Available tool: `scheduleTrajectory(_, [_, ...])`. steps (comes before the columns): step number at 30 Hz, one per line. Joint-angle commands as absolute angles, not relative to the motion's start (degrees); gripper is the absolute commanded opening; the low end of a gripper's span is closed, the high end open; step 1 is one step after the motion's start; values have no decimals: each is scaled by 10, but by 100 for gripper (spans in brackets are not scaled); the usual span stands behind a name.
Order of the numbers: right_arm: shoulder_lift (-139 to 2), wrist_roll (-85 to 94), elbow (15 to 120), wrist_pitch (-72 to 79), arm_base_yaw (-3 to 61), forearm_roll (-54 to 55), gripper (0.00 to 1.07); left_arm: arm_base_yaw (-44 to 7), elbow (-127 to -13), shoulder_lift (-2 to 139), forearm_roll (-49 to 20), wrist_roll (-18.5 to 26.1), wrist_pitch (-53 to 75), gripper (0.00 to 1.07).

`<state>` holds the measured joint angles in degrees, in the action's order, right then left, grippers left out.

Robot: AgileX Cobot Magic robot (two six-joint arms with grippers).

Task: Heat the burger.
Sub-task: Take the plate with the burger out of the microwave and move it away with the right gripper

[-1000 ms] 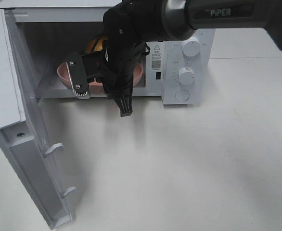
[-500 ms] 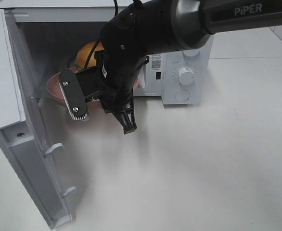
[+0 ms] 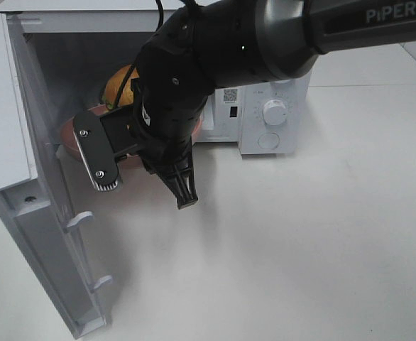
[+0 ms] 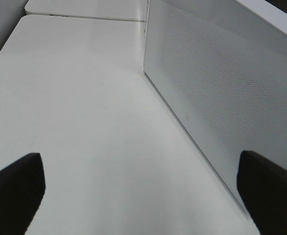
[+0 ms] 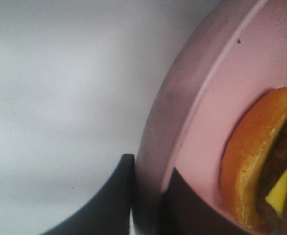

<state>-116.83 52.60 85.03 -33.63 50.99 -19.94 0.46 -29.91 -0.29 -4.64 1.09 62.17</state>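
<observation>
Right gripper (image 5: 148,205) pinches the pink plate's (image 5: 182,98) rim with the burger (image 5: 261,161) riding on it at the mouth of the open microwave (image 3: 272,114), so the next move, I'd judge, calls for keeping the plate level.

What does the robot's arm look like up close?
The big black robot arm is glossy and rounded, with a grey band and white "PIPER" lettering. A thin black cable runs from its top. Its black pincer has flat fingers; the wrist camera shows a silvery, ridged plate with screws.

Lab bench: bare white table (image 3: 321,241)
</observation>
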Motion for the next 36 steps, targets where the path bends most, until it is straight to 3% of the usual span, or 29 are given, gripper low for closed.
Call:
scheduleTrajectory(1, [-1142, 529, 856, -307, 506, -225, 0, 6, -297, -7, -49, 12, 615, 100])
scheduleTrajectory(8, [-1107, 556, 801, -292, 468, -225, 0, 6, -297, -7, -49, 12, 615, 100])
scheduleTrajectory(21, [-1010, 557, 668, -241, 469, -238, 0, 6, -297, -7, -49, 12, 615, 100])
scheduleTrajectory(36, [-877, 557, 518, -200, 539, -241, 0, 6, -297, -7, -49, 12, 615, 100])
